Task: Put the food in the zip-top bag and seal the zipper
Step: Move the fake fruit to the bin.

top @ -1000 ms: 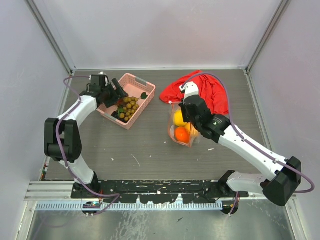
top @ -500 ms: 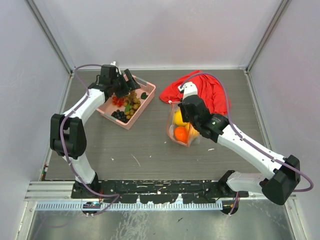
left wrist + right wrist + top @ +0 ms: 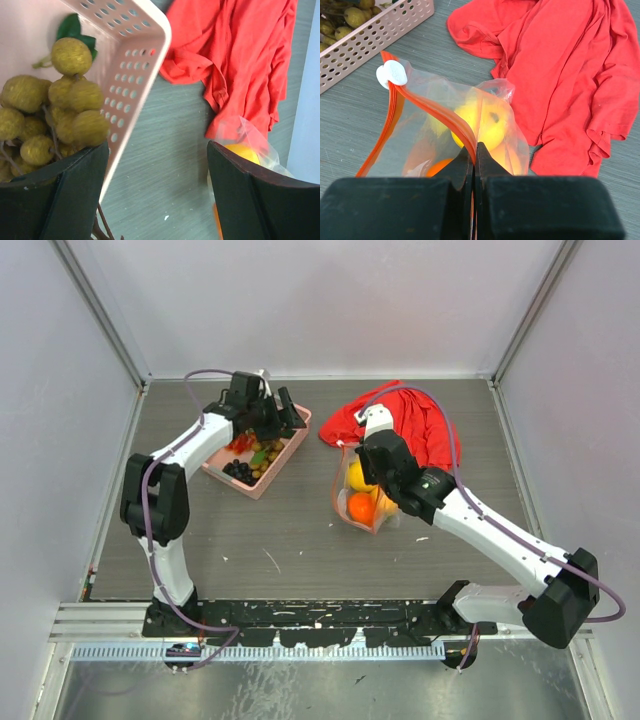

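The clear zip-top bag (image 3: 372, 524) stands mid-table with an orange (image 3: 362, 508) and yellow round fruit (image 3: 357, 476) inside. My right gripper (image 3: 378, 490) is shut on the bag's orange-red zipper strip (image 3: 435, 105), pinching it at the fingertips (image 3: 476, 146); a white slider (image 3: 391, 74) sits at the strip's far end. The bunch of golden-brown berries (image 3: 65, 105) lies in the pink basket (image 3: 290, 448). My left gripper (image 3: 283, 418) hovers over the basket's far right corner, jaws wide open (image 3: 157, 145) with nothing between them; the berries sit just beside its left finger.
A red cloth (image 3: 425, 425) lies crumpled behind the bag, at the back right. The basket also holds dark and red bits (image 3: 238, 470) and a green leaf (image 3: 75, 32). The basket wall (image 3: 130, 65) is close to my left finger.
My left gripper has swung right, from the basket's left side to its far right corner, and the berries have shifted. The right gripper and bag have stayed put.
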Tool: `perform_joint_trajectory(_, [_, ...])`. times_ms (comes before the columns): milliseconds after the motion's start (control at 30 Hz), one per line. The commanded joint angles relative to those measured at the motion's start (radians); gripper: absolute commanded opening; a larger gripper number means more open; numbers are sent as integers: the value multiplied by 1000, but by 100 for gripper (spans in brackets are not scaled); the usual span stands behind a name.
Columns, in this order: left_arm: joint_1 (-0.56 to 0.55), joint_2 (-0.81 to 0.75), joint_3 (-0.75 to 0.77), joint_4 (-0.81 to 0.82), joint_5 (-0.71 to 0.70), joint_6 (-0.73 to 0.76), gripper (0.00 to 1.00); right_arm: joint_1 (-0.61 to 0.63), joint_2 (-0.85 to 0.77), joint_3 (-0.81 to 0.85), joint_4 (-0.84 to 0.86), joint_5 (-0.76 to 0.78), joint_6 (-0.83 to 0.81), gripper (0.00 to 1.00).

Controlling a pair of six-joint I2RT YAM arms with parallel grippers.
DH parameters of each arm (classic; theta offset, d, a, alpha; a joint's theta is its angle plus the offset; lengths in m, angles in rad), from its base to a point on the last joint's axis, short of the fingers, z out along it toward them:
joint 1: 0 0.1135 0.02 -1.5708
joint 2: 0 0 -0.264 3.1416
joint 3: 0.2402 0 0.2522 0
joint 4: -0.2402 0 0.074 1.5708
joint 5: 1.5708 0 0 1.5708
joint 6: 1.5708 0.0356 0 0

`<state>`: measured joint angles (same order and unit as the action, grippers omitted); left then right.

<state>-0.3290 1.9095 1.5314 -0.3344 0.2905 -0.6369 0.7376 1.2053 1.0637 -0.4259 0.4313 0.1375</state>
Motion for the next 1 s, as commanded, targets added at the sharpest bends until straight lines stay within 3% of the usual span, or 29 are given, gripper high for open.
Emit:
perform_joint_trajectory(0, [-12,-42,58,-20,4,44,81,-3,-5,41,48,5,-3,1])
perform_joint_trajectory(333, [34,-147,65,-115,-368,220,83,-4,-11,29,46,6,-3,1])
perform_joint_trajectory(467, [50,-149,61,-118,-455,279,81,-4,-9,30,49,5,-5,1])
perform_joint_trajectory(800, [108,-21,110,-128,-496,290,52,-6,-2,28,49,-2,-4,1])
perform_joint_trajectory(967, [109,47,127,-99,-520,306,46,-5,7,27,49,-8,-4,1])
